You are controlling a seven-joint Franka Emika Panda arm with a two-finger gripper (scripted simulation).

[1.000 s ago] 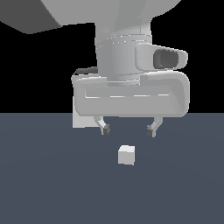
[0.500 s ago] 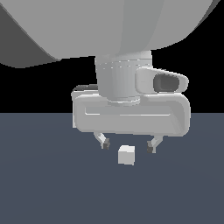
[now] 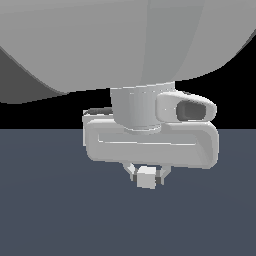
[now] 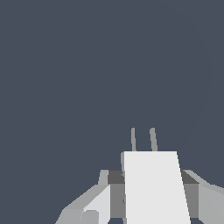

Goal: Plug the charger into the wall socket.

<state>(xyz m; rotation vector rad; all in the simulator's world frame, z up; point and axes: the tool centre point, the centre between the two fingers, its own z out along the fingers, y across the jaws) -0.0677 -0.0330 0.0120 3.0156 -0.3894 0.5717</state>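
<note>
Tool closed on small pale grey-white cube charger, low centre | socket mostly hidden behind hand | risk: thin prongs misalign, charger twists in grip

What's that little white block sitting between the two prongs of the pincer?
That is the charger, a small pale cube lying between the pincer's fingers. The wrist view shows it filling the gap, two thin prongs sticking out from its far end.

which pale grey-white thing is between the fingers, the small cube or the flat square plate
The small pale grey-white cube, the charger: it sits between the gripper fingers, two thin prongs showing in the wrist view. Only a strip of the flat plate is visible now, behind the hand.
</note>
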